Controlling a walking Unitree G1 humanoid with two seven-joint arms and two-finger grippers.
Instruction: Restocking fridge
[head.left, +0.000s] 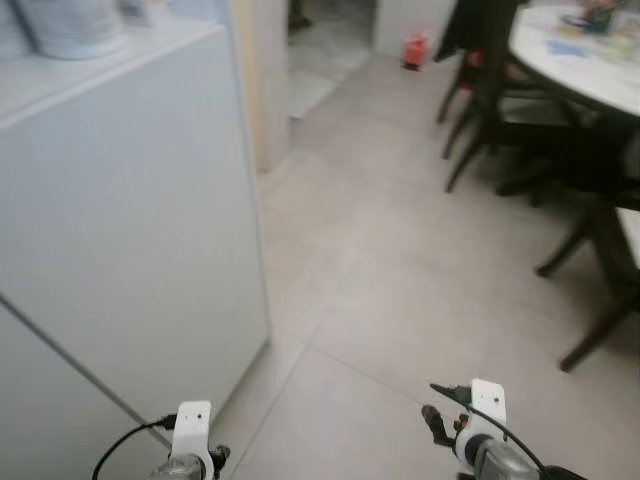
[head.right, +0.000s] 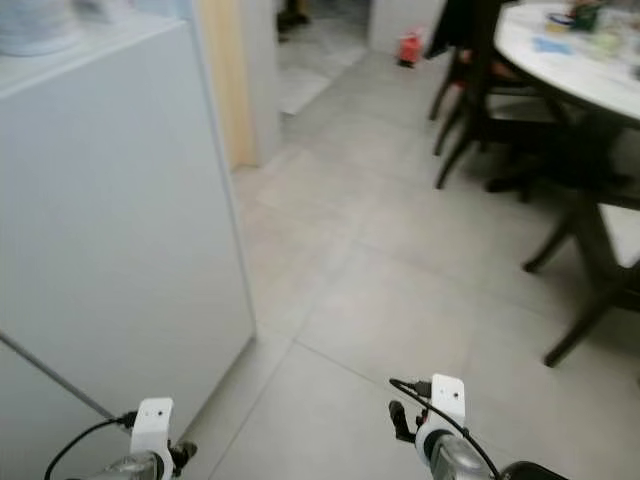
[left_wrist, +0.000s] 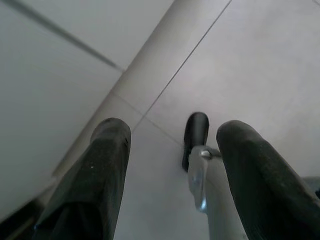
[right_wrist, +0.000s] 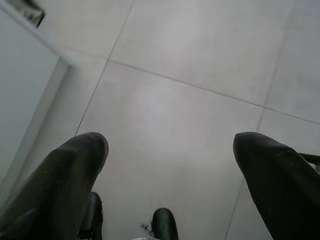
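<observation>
A white fridge-like unit (head.left: 130, 230) with a thin seam across its front stands at my left, its doors closed. White containers (head.left: 70, 25) sit on its top. My left arm (head.left: 192, 440) hangs low beside its corner, and the left gripper (left_wrist: 170, 135) is open over the tiled floor with nothing between its fingers. My right arm (head.left: 480, 430) hangs low on the other side. The right gripper (right_wrist: 170, 145) is also open and empty above bare floor tiles.
A round white table (head.left: 570, 60) with small items on it stands at the right, with dark wooden chairs (head.left: 480, 100) around it and chair legs (head.left: 600, 300) reaching into the floor space. A small red object (head.left: 415, 50) lies far ahead. Grey tiled floor (head.left: 380, 300) stretches between.
</observation>
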